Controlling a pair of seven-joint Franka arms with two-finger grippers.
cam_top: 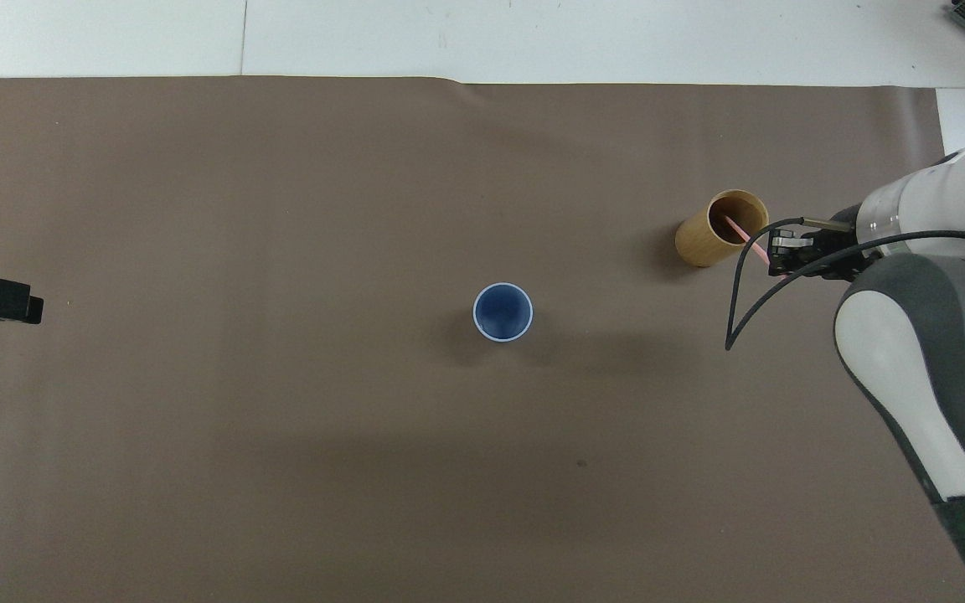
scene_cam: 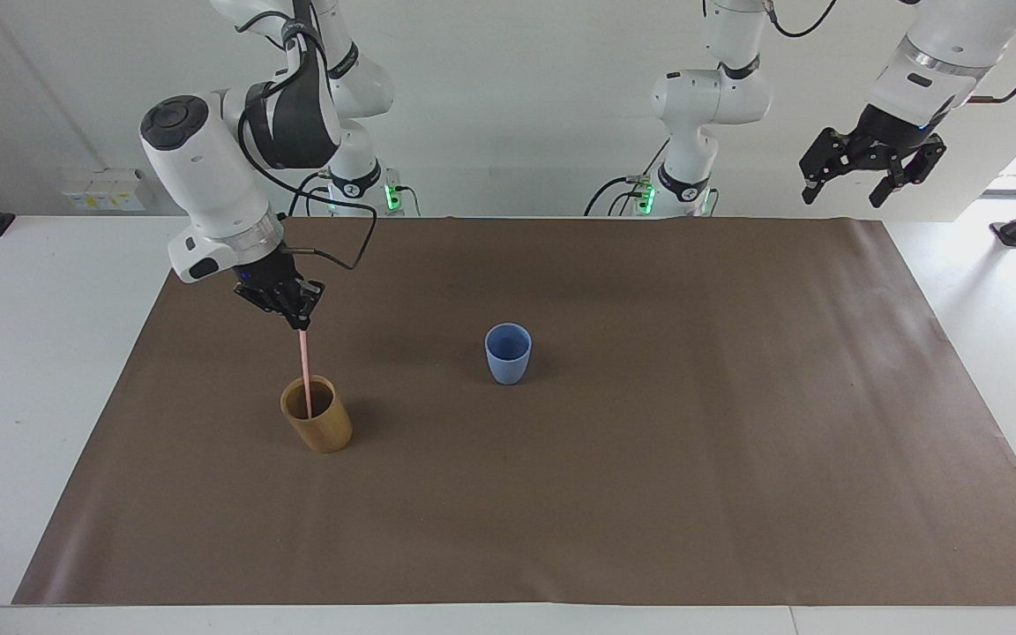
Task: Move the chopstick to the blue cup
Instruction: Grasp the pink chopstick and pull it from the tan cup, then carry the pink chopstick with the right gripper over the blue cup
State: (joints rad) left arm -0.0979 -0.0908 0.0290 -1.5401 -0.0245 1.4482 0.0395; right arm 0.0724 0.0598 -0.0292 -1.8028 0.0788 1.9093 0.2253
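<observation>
Pale pink chopstick (scene_cam: 304,370), pinched at its top end by the right gripper (scene_cam: 300,319). Fingertips shut tight on it. Low end down inside the tan wooden cup (scene_cam: 317,416), so not yet free of it. Stick almost straight up, leaning just a little.

Tan cup standing on the brown paper mat (scene_cam: 649,494), well apart from the blue cup (scene_cam: 508,353), toward the right arm's end of the table and a bit farther from the robots. Blue cup upright and with nothing in it.

Things that could go wrong:
- Moving sideways toward the blue cup too soon. Low end would likely catch the tan cup's rim and drag or tip that cup.
- Thin, smooth stick held only at the very top. Could swing or slip in the pinch on a quick move.
- Small mouth on the blue cup. Easy to miss it, or to poke the rim and knock the cup over.
- Long stick, short light cup. Might tip the blue cup once let go.

Right arm bent over, wrist pointing down, gripper above the tan cup. Left gripper (scene_cam: 845,185) wide open, holding nothing, waiting high up toward the left arm's end of the table, well apart from the blue cup.
</observation>
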